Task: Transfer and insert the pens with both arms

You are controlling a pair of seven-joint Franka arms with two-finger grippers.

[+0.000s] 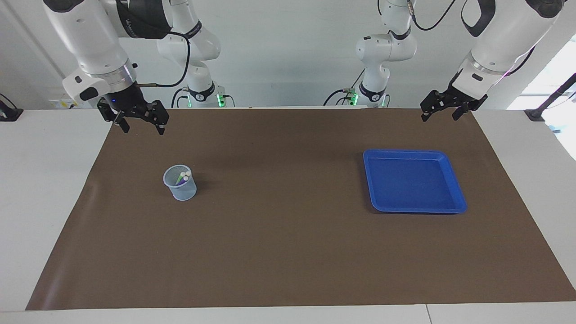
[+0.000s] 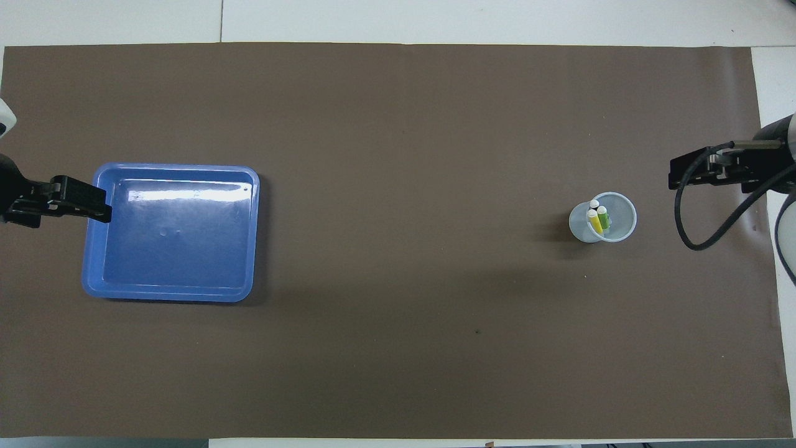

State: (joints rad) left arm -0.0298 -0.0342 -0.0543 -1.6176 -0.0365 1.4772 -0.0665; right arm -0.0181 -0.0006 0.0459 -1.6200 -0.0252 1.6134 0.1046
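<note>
Facing view, right gripper (image 1: 140, 123) open, empty, left gripper (image 1: 442, 111) same

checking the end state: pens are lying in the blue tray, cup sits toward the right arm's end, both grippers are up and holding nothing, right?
Not quite: the pens stand in the clear cup, not in the blue tray, which holds nothing, as the overhead view shows. The rest holds: left gripper and right gripper hold nothing.
</note>
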